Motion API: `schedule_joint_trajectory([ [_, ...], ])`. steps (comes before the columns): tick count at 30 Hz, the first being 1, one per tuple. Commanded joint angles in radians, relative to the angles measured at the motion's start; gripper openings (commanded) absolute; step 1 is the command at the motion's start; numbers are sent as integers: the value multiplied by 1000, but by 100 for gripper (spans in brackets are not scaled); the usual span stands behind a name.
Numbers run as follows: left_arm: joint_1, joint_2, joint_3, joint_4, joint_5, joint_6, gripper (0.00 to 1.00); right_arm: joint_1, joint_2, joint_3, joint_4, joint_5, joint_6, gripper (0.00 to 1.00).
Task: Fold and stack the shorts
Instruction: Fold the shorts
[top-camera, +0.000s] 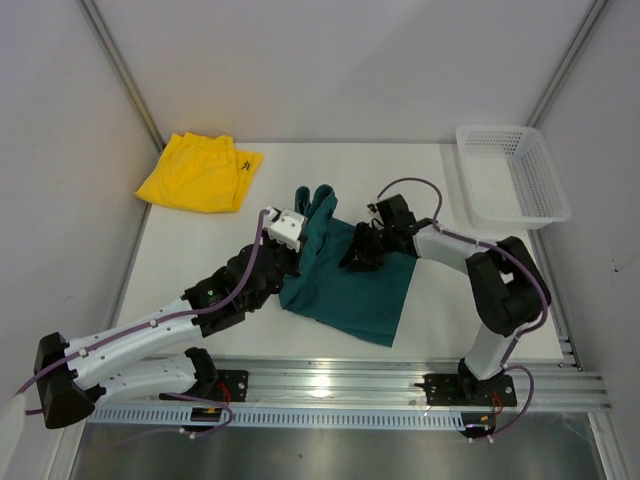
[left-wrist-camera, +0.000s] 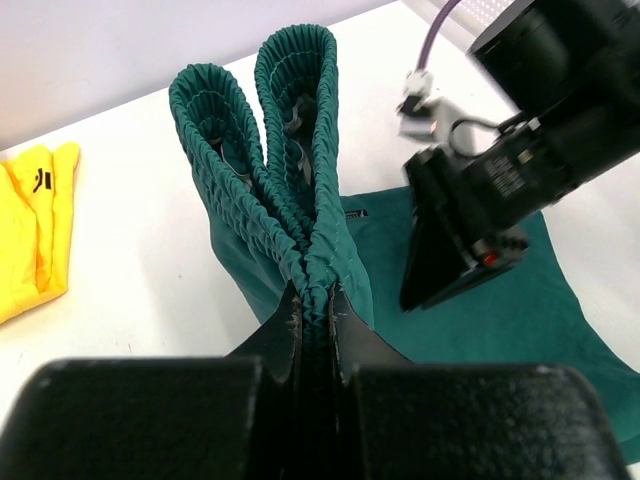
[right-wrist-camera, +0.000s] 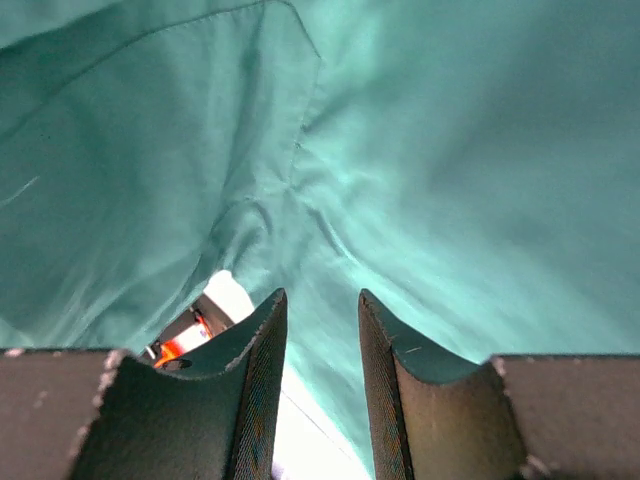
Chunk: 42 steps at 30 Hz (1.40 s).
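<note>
Left gripper (left-wrist-camera: 315, 305): fingers pressed together on the gathered waistband of the teal shorts (top-camera: 350, 280), holding it upright in two loops. That arm stretches long and low, far left of the basket (top-camera: 510, 175). Right gripper (right-wrist-camera: 320, 320): fingers slightly apart, tips down at the teal cloth, nothing visible between them. Its elbow folds sharply just nearer than the basket. The teal shorts lie left of the basket, the yellow shorts (top-camera: 200, 172) much farther left.

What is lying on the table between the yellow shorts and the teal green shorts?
Nothing: only bare white table separates the yellow shorts from the teal green shorts. The top external view shows this, and the left wrist view agrees.
</note>
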Motion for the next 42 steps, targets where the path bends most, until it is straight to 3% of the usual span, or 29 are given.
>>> schedule_joint_trajectory([
  [1,-9,-28,40,61,21,29,0,-54,-125,-46,-75,63,-58,37],
  [16,-80,128,131,92,11,40,0,-321,-485,-322,-256,195,-205,36],
  [30,-242,478,321,75,-133,66,0,-364,-545,-468,-187,166,-207,33],
  [42,-313,794,535,-69,-179,-121,0,-438,-605,-422,-220,153,-220,30],
])
